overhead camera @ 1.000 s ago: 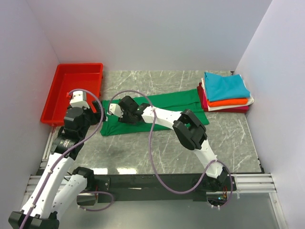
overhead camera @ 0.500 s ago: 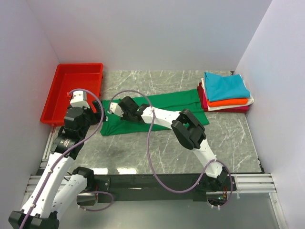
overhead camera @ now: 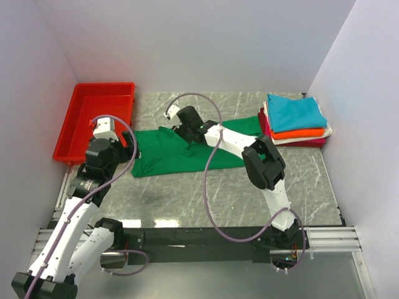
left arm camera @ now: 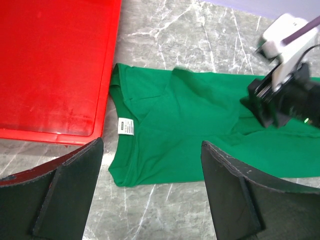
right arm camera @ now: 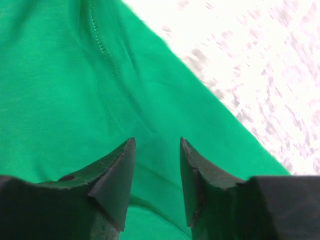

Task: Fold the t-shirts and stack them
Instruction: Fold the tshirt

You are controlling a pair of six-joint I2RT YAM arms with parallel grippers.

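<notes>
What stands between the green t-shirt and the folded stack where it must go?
Nothing visible does. The green t-shirt ends close beside the folded stack, with no object between them. Only the right arm crosses above that end, the right gripper open over the cloth.

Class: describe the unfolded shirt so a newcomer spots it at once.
Find the red tray at far left. Beside it lies the green t-shirt, spread out. Unlike the folded stack at right, it is loose, with a white neck label.

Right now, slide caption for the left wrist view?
Open left fingers above the green t-shirt, white label showing, beside the red tray.
</notes>
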